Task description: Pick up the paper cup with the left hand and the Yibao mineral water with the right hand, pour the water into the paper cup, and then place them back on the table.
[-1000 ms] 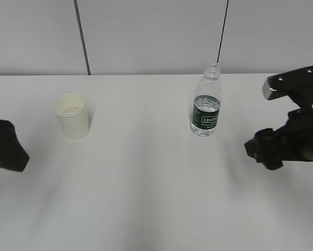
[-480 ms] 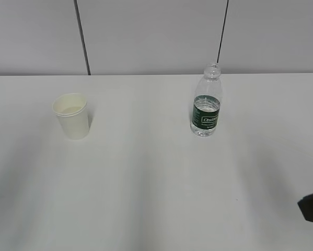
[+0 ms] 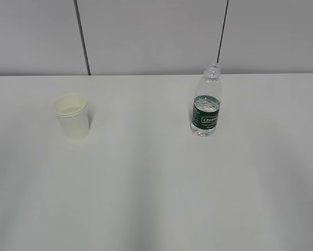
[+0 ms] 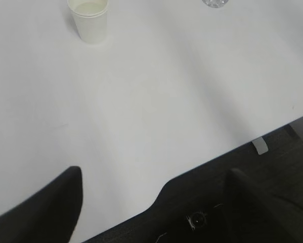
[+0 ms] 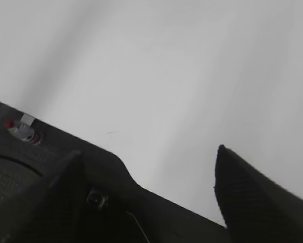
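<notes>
The paper cup (image 3: 72,116) stands upright on the left of the white table (image 3: 146,172), white with a cream inside. The Yibao mineral water (image 3: 206,102) stands upright to the right, uncapped, partly full, with a dark green label. Neither arm shows in the exterior view. In the left wrist view the paper cup (image 4: 90,20) is far off at the top and the bottle's base (image 4: 214,2) just shows. My left gripper (image 4: 155,172) hangs open and empty over the table's near edge. My right gripper (image 5: 148,152) is open and empty too, also at the near edge.
A grey wall with two dark vertical lines (image 3: 82,36) (image 3: 223,31) runs behind the table. Below the table's front edge (image 4: 202,169) lies dark framework, with a small red-topped part (image 5: 19,129) in the right wrist view.
Both arms have pulled back out of the exterior view, the left one first, the right one off the lower right. Cup and bottle have not moved.
</notes>
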Controlling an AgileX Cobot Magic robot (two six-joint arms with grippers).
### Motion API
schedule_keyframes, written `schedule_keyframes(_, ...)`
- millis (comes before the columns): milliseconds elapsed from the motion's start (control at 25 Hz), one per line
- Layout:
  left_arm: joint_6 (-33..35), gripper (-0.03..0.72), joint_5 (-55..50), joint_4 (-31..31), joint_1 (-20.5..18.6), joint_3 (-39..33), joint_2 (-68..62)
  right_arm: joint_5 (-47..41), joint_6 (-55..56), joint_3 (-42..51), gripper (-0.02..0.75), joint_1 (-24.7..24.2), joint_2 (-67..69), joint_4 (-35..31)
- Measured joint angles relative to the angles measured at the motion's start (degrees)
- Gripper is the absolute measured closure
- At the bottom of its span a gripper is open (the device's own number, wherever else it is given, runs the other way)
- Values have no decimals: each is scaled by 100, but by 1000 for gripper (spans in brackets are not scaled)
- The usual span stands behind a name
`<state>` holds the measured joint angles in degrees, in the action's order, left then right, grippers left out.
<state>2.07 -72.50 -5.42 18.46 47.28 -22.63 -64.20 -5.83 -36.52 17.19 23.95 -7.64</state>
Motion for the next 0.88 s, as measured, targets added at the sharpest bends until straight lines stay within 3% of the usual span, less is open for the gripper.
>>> schedule_keyframes(240,-102,174,18,112,0,-714,906,-335,583,351,151,0,-1110,654)
schedule_keyframes(520,-261,174,428,342,0,-1501,1318,-240,811,779,152,0,-1668,830)
schedule_keyframes(880,-353,174,918,412,0,-1740,1336,-134,862,815,152,0,-1679,873)
